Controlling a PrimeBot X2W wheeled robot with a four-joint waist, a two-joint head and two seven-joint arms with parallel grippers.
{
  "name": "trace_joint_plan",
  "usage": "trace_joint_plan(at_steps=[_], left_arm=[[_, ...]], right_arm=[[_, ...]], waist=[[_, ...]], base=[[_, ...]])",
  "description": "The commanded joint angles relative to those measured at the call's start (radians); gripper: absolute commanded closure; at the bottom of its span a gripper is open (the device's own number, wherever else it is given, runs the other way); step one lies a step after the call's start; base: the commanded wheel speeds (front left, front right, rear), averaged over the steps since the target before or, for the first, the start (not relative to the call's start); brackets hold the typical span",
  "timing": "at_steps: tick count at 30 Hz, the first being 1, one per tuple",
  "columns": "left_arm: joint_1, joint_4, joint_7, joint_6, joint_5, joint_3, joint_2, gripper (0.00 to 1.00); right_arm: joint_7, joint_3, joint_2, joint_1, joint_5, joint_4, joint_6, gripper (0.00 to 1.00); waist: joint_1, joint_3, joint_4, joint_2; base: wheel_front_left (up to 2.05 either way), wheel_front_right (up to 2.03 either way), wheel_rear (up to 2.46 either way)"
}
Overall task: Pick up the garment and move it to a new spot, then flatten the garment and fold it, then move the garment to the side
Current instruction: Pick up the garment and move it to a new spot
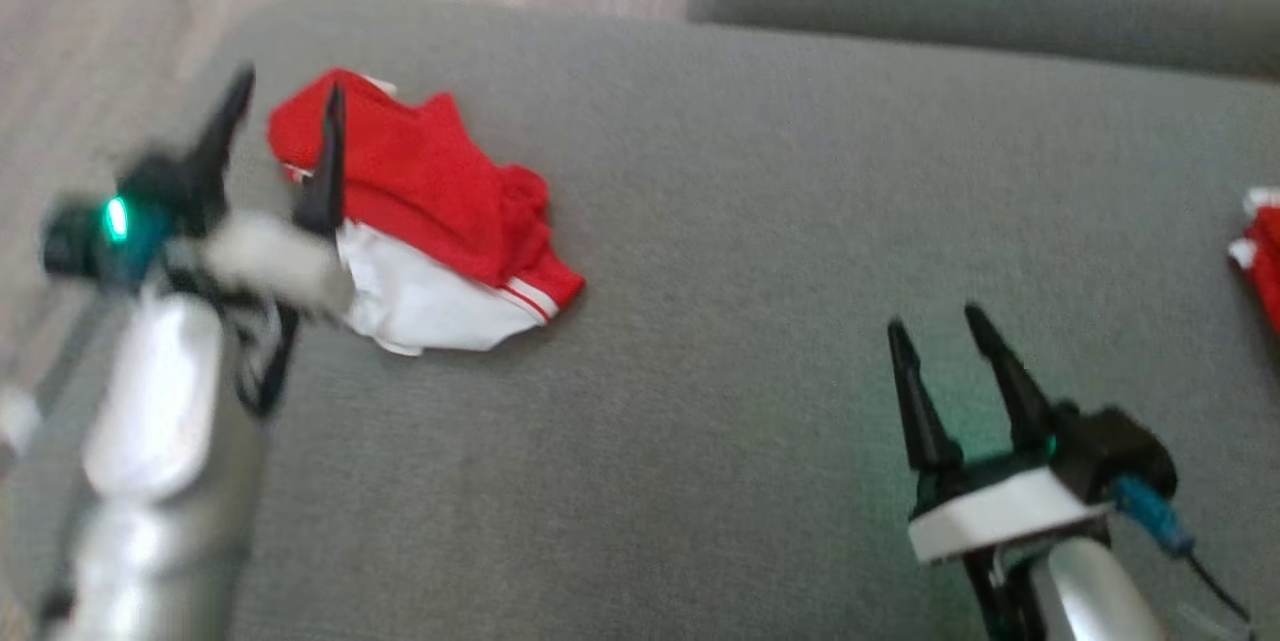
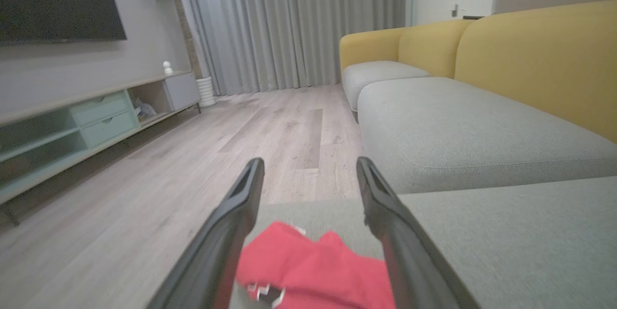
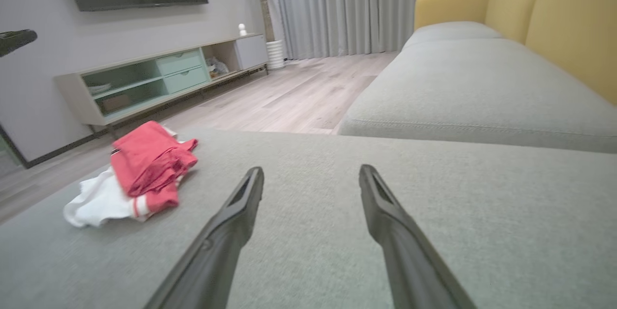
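Since what we've got is a crumpled red-and-white fabric garment (image 1: 440, 211), we'd guess it's light, soft and floppy. Nothing to break, but it'll sag and trail any layer we don't pinch.

Head view first: it's bunched near the far left corner of the grey upholstered sofa seat (image 1: 750, 221), with the red part piled over the white. The left claw (image 1: 290, 86) hovers at its left end, fingers spread and gripping nothing. It's blurred, so we can't tell if a tip touches cloth. The right claw (image 1: 933, 319) sits well apart at lower right, also spread and empty. This is the top-down layout the wrist cams can't give, plus a second red-and-white scrap of cloth (image 1: 1262, 251) at the right edge.

Left wrist view: the left claw (image 2: 309, 162) straddles the garment (image 2: 313, 270), red cloth lying low between the fingers. It's handy for lining up, though the white half is cut off. The pale wood plank floor (image 2: 193, 179) starts just past the seat edge, so the heap's near the drop.

Right wrist view: the right claw (image 3: 311, 170) is over bare seat. The garment (image 3: 144, 169) shows side-on, so we get the height: puffy red folds on top, white spilling out flat below. We'd take hold of a raised red fold or the striped hem, not the flat white layer.
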Motion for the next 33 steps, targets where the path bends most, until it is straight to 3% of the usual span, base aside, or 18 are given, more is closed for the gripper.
trace_joint_plan(at_steps=[1,4,11,17,27,32,33], left_arm=[[-0.13,0.02,0.053,-0.013,-0.014,0.002,0.061,0.0],[-0.279,0.121,0.155,-0.021,-0.042,-0.056,0.121,0.0],[-0.503,0.278,0.393,-0.022,-0.235,-0.307,0.244,0.0],[-0.596,0.384,0.479,-0.022,-0.364,-0.399,0.331,0.0],[-0.656,0.541,0.526,-0.023,-0.438,-0.4,0.346,0.0],[-0.663,0.61,0.555,-0.023,-0.469,-0.399,0.327,0.0],[-0.661,0.616,0.562,-0.023,-0.479,-0.4,0.323,0.48]], right_arm=[[-0.011,0.02,-0.005,-0.068,-0.011,-0.046,-0.001,0.0],[-0.011,0.021,-0.005,-0.11,-0.02,-0.059,-0.001,0.0],[-0.011,0.026,-0.005,-0.173,-0.028,-0.084,-0.001,0.0],[-0.011,0.034,-0.005,-0.191,-0.018,-0.103,-0.001,0.0],[-0.011,0.031,-0.004,-0.206,-0.005,-0.129,-0.001,0.0],[-0.011,0.028,-0.004,-0.207,-0.007,-0.135,-0.001,0.0],[-0.011,0.026,-0.004,-0.208,-0.008,-0.136,-0.001,0.0]], waist=[[-0.0004,0.104,-0.068,0.0],[-0.0004,0.169,-0.11,0.0],[-0.0004,0.288,-0.18,0.0],[-0.0004,0.347,-0.227,0.0],[-0.0004,0.396,-0.261,0.0],[-0.0004,0.402,-0.269,0.0],[-0.0004,0.401,-0.271,0.0]], base=[[0.0,0.0,0.0],[0.0,0.0,0.0],[0.0,0.0,0.0],[0.0,0.0,0.0],[0.0,0.0,0.0],[0.0,0.0,0.0],[0.0,0.0,0.0]])
